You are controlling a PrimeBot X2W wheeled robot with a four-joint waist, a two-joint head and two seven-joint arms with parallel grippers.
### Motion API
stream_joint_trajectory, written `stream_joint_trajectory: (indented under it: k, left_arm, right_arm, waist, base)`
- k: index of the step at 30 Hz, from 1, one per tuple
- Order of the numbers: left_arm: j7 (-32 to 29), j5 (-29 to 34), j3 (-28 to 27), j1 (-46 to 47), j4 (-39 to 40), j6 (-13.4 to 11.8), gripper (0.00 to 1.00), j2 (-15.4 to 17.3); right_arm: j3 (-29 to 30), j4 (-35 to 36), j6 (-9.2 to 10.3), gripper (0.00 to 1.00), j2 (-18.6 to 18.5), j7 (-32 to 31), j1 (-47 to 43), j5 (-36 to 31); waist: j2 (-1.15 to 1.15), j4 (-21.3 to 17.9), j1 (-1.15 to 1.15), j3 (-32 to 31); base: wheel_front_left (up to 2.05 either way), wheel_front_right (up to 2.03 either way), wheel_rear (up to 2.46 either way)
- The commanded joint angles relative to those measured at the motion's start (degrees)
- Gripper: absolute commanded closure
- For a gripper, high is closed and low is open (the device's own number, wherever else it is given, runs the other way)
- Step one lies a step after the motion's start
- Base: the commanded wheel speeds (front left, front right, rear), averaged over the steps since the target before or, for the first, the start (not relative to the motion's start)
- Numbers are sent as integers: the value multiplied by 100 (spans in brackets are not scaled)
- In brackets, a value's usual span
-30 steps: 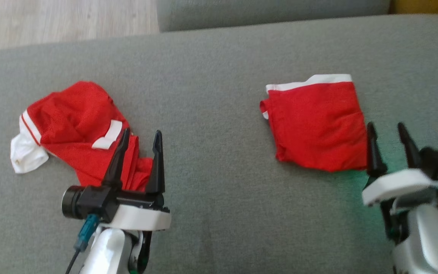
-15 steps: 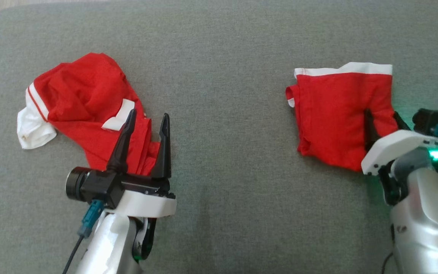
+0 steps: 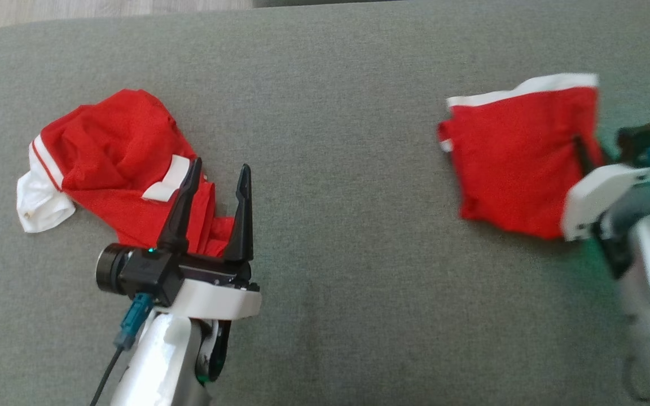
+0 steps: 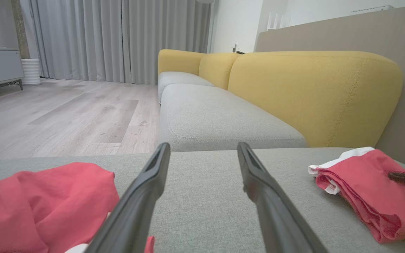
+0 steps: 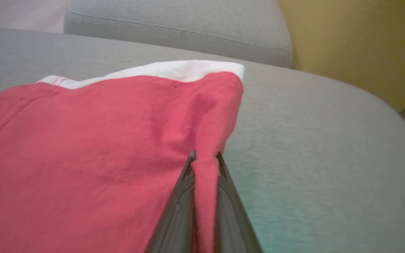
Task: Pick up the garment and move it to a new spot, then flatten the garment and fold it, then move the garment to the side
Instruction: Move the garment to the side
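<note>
since just an instant before, the right pincer (image 5: 204,165) had clamped on the right edge of the folded red garment (image 3: 517,152), at the right of the grey sofa seat (image 3: 330,169). a slow, low drag sideways seemed best to keep the fold; the left pincer (image 3: 219,169) stood apart.

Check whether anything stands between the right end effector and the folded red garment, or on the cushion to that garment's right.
Nothing visible does. The right end effector is shut on the folded red garment, pinching its right edge, and the grey cushion beyond that edge looks bare.
</note>
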State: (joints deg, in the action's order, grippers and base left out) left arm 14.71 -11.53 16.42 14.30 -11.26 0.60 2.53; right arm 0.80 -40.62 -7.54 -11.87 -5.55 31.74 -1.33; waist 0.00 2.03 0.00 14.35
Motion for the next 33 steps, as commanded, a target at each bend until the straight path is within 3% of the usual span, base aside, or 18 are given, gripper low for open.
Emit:
stream_joint_trajectory:
  k: [1, 10, 15, 24, 33]
  left_arm:
    - [29, 8, -191, 153, 200, 16, 0, 34]
    - [29, 3, -180, 204, 276, 39, 0, 34]
    - [29, 42, -218, 248, 289, 62, 0, 34]
    - [29, 96, -253, 279, 309, 110, 0, 34]
    - [29, 111, -258, 280, 277, 108, 0, 34]
  right_arm:
    - [-220, 258, 5, 100, -319, 12, 238, -50]
    - [-574, 128, 5, 100, -1820, -183, 292, -154]
    - [-356, -124, 5, 100, -2252, -180, 340, -276]
    - [96, -401, 5, 100, -2457, -218, 428, -566]
    - [439, -310, 5, 100, -2294, -30, 479, -942]
  waist:
    - [0, -8, 0, -5]
    - [0, 109, 0, 177]
    - [0, 197, 0, 308]
    - [0, 261, 0, 422]
    - [0, 208, 0, 403]
  base:
    - [0, 0, 0]
    - [0, 0, 0]
    - [0, 0, 0]
    - [0, 0, 0]
    - [0, 0, 0]
